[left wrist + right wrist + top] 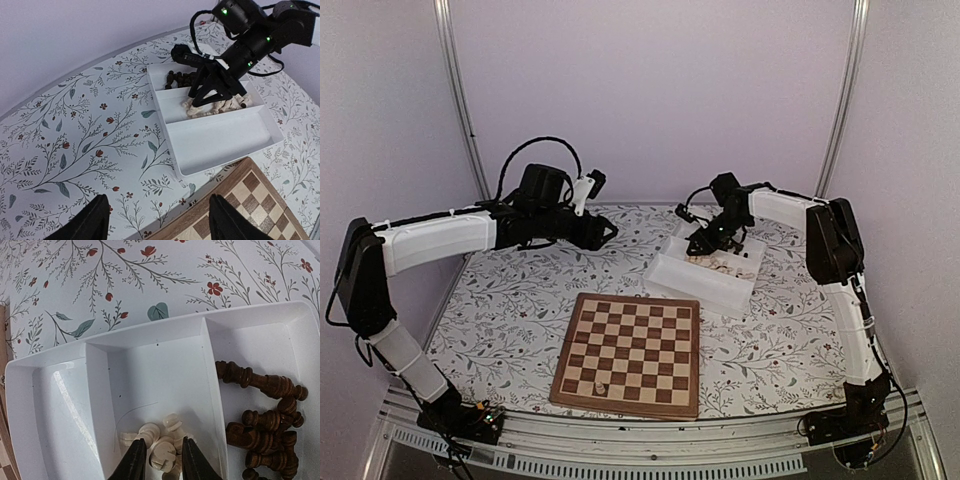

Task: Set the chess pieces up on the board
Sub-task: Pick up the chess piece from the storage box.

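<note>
Where the right claw (161, 442) reaches down into the white tray (160, 375), its two dark fingers stand only narrowly apart with one pale piece (162, 458) between them. Whether they pinch that piece or merely flank it cannot be told from the wrist view. The piece belongs to a small heap of pale pieces (150, 431) lying on their sides in one compartment. Just across a divider, a jumble of dark pieces (265, 435) lies in the neighbouring compartment. The tray sits at a slant on the far right part of the floral-patterned counter (510, 300). Its near edge is just beside the far right corner of the board (628, 355); whether the two touch cannot be made out. The board lies flat around the middle of the counter, toward its near edge, and a lone piece (599, 384) stands on its nearest row, toward the left corner, looking pale but too small to identify. The left claw (159, 200) hangs above the counter, left of the tray and beyond the board's far edge. Its fingers are spread wide and hold nothing, and a corner of the board shows just beside one of them in its wrist view.
</note>
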`<state>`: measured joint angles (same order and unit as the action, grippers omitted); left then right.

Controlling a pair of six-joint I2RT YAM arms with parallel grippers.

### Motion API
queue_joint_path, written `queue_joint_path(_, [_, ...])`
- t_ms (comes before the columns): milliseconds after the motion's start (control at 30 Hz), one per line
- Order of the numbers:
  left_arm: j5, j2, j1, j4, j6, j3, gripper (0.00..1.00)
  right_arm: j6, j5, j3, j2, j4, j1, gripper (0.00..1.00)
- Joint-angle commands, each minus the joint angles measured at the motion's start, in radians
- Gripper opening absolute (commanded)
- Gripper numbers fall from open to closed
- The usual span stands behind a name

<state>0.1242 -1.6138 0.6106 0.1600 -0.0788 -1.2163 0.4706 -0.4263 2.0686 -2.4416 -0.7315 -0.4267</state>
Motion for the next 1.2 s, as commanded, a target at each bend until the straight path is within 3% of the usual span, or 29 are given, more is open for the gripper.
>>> queue_joint_path(0, [0.016,0.018,0.005,-0.007,0.007,-0.021,0.70,0.000,0.004,-0.041,0.042,-0.020,-0.004,0.27])
queue_joint_path(433, [0.023,0.011,0.008,0.001,0.007,-0.026,0.71,-0.004,-0.008,-0.066,0.082,-0.018,0.003,0.04])
queue_joint_path(833, [0.016,0.000,0.008,0.009,0.013,-0.032,0.71,-0.011,-0.024,-0.168,0.292,-0.006,0.002,0.02])
queue_joint_path(1167, [-0.017,-0.010,0.005,0.014,0.027,-0.034,0.71,0.017,-0.152,-0.337,0.453,-0.021,-0.065,0.02])
